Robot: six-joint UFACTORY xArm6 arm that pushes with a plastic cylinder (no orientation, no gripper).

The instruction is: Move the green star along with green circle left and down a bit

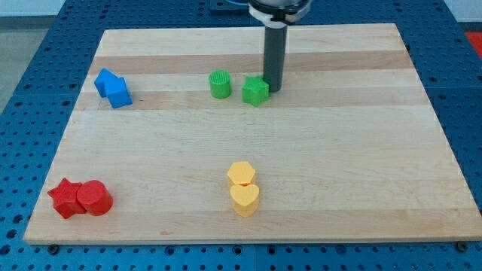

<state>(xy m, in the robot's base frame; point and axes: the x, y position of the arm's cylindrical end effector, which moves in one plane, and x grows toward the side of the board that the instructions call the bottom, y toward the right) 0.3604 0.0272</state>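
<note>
Rod tip standing against the small green star-shaped plastic block, at its 2 o'clock side.

There is no claw on this arm, so nothing is being gripped; my tip is pressing at, or just beside, the star's edge, and true contact cannot be told. The green ribbed cylindrical plastic block is sitting just at the star's 9 o'clock, a small gap between them, both near the 12 o'clock part of the pale, smooth-grained wooden surface. Both are looking light, rigid and quick to slide; the star's points are likely to make it turn, and the round one to roll off sideways. Pushing from 2 o'clock toward 8 o'clock, through both centres, seems wise.
</note>
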